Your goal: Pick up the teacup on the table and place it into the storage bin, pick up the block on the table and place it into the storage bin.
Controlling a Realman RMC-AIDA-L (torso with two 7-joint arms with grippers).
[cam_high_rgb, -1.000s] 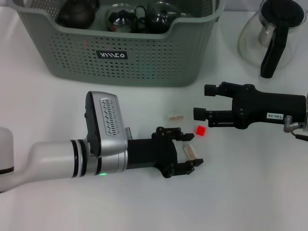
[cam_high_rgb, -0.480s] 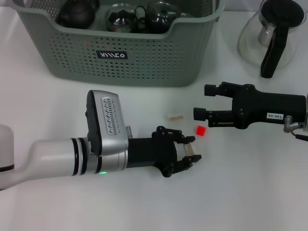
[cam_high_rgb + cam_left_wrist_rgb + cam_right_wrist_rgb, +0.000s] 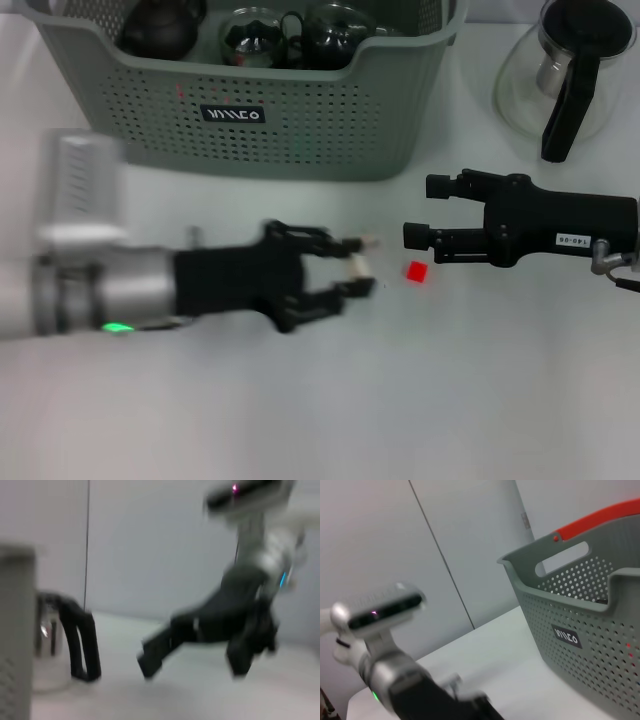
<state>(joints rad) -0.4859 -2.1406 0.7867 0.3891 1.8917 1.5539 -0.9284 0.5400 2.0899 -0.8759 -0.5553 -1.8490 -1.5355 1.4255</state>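
Count: one storage bin (image 3: 270,110) at the back with three dark tea vessels (image 3: 250,35) inside, one red block (image 3: 417,271) on the table (image 3: 480,400), one glass teapot (image 3: 565,75) far right. Left gripper (image 3: 352,268) is clamped on a pale wooden piece (image 3: 358,264), just left of the red block. Right gripper (image 3: 425,212) is spread wide, just above-right of the block, not touching.
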